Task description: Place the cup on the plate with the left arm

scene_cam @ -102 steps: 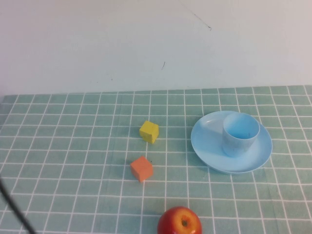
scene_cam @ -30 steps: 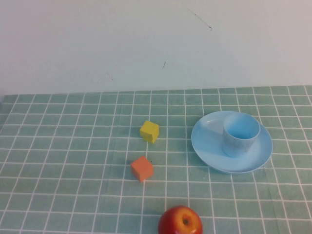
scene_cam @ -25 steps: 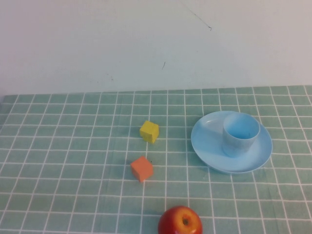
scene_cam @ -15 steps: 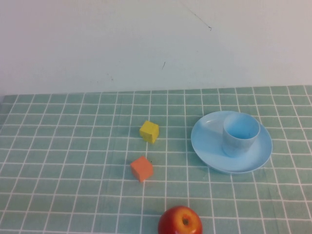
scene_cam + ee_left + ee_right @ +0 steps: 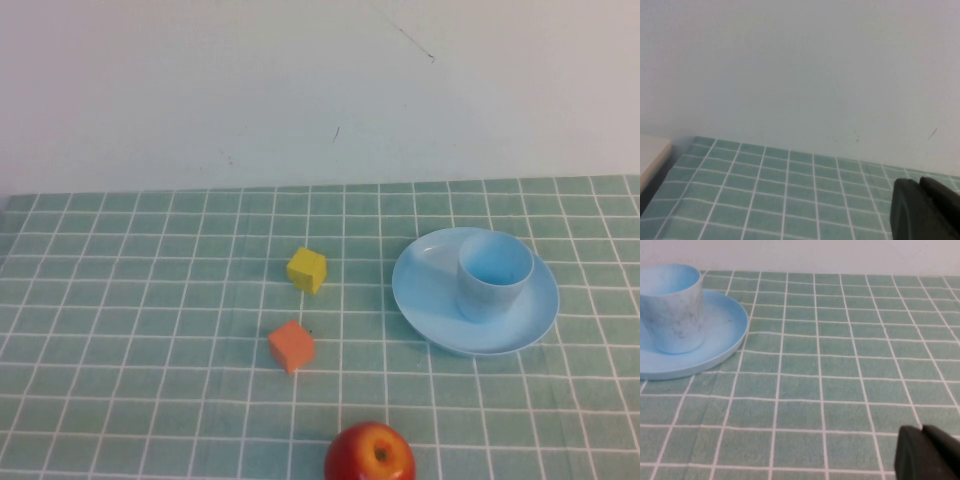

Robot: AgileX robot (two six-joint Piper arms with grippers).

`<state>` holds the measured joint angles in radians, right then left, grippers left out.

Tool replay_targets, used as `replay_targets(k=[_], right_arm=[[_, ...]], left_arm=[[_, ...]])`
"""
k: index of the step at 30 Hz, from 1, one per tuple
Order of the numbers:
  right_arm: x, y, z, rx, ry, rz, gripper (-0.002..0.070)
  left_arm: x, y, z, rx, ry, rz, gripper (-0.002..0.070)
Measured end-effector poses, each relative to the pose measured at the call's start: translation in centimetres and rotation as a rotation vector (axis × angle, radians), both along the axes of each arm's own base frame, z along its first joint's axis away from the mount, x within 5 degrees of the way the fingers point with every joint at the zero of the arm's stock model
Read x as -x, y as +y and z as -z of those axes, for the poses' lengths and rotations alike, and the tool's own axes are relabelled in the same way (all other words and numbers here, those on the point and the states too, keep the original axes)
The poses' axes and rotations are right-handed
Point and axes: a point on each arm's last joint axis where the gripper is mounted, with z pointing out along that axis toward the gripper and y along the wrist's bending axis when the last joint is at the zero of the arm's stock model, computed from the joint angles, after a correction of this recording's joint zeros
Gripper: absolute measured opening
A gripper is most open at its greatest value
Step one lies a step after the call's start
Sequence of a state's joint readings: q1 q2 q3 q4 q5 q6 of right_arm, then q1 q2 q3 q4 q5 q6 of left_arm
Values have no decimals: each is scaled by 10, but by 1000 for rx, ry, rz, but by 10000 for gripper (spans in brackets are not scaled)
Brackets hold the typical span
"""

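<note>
The light-blue cup [image 5: 494, 274] stands upright on the light-blue plate [image 5: 430, 300] at the right of the table. Both also show in the right wrist view, the cup [image 5: 671, 307] on the plate [image 5: 725, 335]. Neither arm shows in the high view. My left gripper [image 5: 920, 192] is shut and empty, facing the back wall and bare cloth, away from the cup. My right gripper [image 5: 922, 432] is shut and empty, low over the cloth, well to the side of the plate.
A yellow cube [image 5: 306, 269] and an orange cube [image 5: 291, 346] lie mid-table. A red apple [image 5: 369, 453] sits at the front edge. The table has a green checked cloth, with a white wall behind.
A dark cable at the lower left corner of the high view 3.4 s ago has gone from view. Cup, plate, cubes and apple have not moved.
</note>
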<state>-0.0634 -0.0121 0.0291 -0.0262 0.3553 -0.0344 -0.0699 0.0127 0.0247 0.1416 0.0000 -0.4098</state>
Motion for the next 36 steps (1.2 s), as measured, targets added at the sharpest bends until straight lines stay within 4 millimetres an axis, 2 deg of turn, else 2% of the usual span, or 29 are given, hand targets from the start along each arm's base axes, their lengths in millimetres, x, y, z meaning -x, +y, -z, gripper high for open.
replay_targets(k=[9, 26, 36], right_arm=[[0, 0, 0, 0, 0, 0, -2], [0, 0, 0, 0, 0, 0, -2], [0, 0, 0, 0, 0, 0, -2]], left_arm=[[6, 4, 28, -60, 300, -36, -3], [6, 4, 28, -65, 305, -35, -2], [6, 4, 29, -162, 301, -21, -2]])
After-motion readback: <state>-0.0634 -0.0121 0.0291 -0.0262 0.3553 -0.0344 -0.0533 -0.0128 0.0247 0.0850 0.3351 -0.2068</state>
